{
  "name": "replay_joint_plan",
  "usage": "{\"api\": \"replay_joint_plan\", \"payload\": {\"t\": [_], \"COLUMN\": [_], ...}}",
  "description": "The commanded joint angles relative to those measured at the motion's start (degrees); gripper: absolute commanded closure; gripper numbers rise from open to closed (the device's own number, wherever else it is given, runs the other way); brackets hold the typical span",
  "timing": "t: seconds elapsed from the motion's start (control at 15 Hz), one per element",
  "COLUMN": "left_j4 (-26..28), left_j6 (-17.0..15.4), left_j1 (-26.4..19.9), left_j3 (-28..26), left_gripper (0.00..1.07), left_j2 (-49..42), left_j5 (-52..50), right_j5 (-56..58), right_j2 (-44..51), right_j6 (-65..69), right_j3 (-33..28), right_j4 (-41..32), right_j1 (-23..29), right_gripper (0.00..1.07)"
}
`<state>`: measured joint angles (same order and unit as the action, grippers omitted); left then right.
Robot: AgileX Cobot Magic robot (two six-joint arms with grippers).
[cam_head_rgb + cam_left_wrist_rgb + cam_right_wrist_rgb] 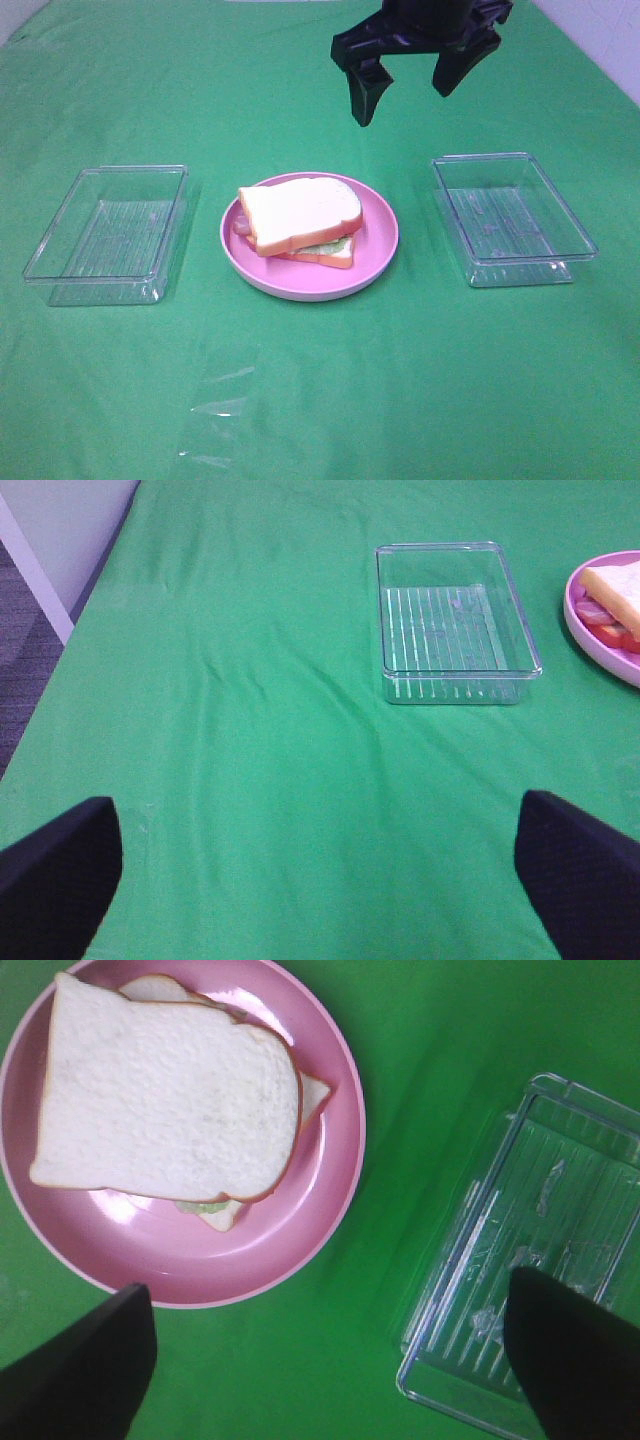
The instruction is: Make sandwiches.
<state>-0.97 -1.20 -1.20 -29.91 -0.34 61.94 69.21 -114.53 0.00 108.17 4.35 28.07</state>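
Sandwiches (pixel 300 218): one assembled toy stack lies on a round pink plate (pixel 375 262) at the middle of the table (pixel 320 400), which is covered with a green cloth. A white bread slice with an orange-brown crust forms the top of the stack and sits slightly askew over the layers below; pale green lettuce shows at one edge under it, and reddish filling peeps out at the side facing the left tray. A second bread slice lies at the bottom, its corner visible past the top slice in the right wrist view. Two clear plastic trays stand on the cloth, the left tray (pixel 108 235) and the right tray (pixel 512 218), one on either side of the plate and apart from it; both have ribbed floors. The right gripper (pixel 405 92) hangs above the table behind the plate, between plate and right tray, its black fingers spread apart and holding nothing. The left gripper (pixel 320 875) appears only in its own wrist view, fingers wide apart over bare cloth, well away from the left tray and the plate.
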Motion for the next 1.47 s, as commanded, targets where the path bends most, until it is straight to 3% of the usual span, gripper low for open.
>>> {"api": "replay_joint_plan", "payload": {"t": [0.07,0.47,0.8,1.27,1.47], "left_j4": [0.00,0.00,0.00,0.00,0.00], "left_j6": [-0.46,-0.46,-0.46,-0.46,-0.46], "left_j1": [0.52,0.52,0.52,0.52,0.52], "left_j3": [0.23,0.23,0.23,0.23,0.23], "left_gripper": [0.07,0.07,0.07,0.07,0.07], "left_j2": [-0.17,-0.17,-0.17,-0.17,-0.17], "left_j5": [-0.29,-0.29,-0.29,-0.29,-0.29], "right_j5": [6.88,6.88,6.47,-0.52,-4.24], "right_j2": [4.41,20.80,41.20,66.98,80.10], "right_j6": [1.03,2.92,6.47,6.47,4.01], "right_j3": [-2.58,-25.73,-51.17,-65.55,-71.68], "right_j4": [-1.38,-2.41,-2.29,-1.03,-1.15], "right_j1": [0.00,0.00,0.00,-0.63,-11.46], "right_gripper": [0.17,0.18,0.18,0.18,0.18]}}
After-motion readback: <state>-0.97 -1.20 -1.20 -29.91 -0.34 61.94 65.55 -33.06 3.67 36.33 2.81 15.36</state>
